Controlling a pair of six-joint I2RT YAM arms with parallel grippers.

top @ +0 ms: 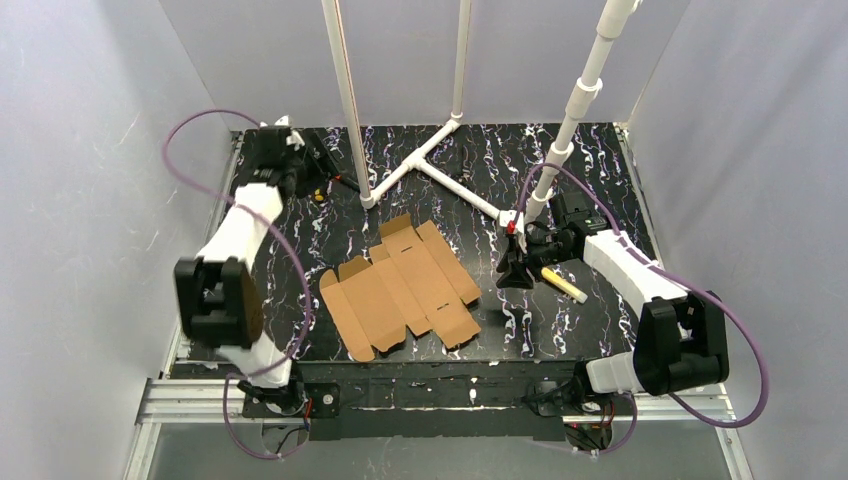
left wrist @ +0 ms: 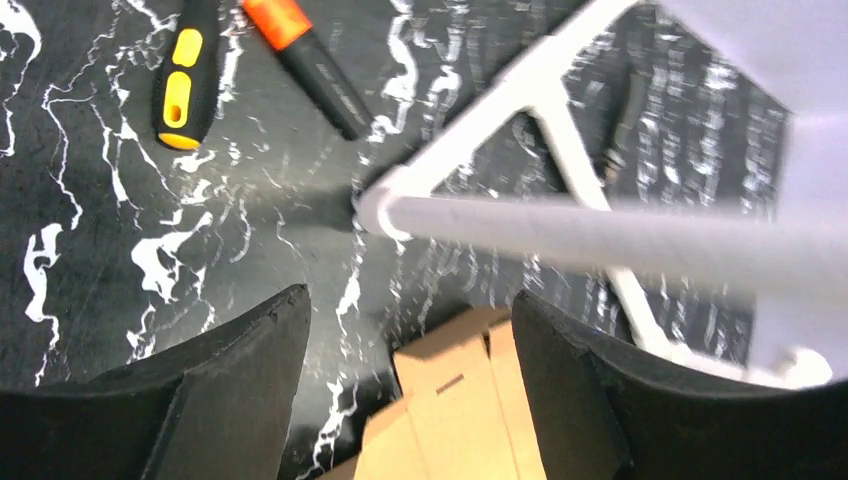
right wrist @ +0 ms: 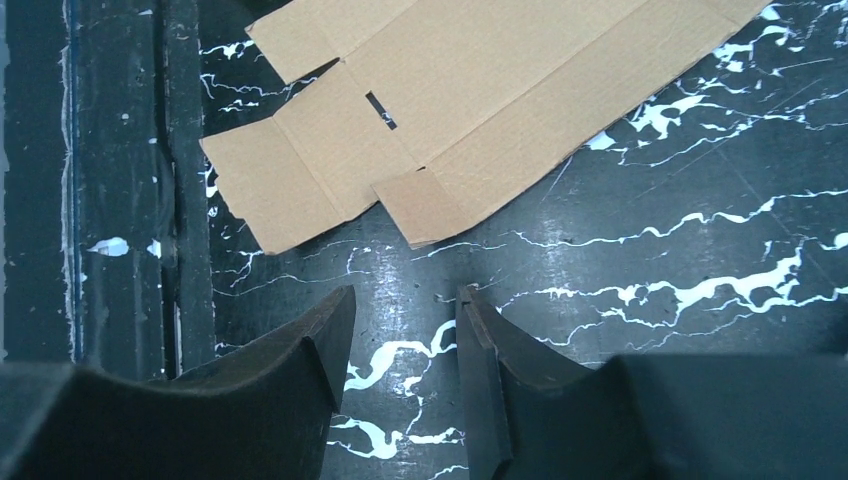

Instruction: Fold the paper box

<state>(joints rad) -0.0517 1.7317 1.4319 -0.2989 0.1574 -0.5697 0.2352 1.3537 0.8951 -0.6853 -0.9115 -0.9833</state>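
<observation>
On the black table point(top: 560, 330), paper box point(top: 400, 290) lies flat; flaps unfolded.

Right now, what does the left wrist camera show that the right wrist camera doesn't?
Only the left wrist view shows a yellow-and-black screwdriver, an orange-and-black marker and the white pipe frame. Only the right wrist view shows the dark rail at the edge of the table. Both show the paper box lying flat and unfolded on the black marbled table.
</observation>
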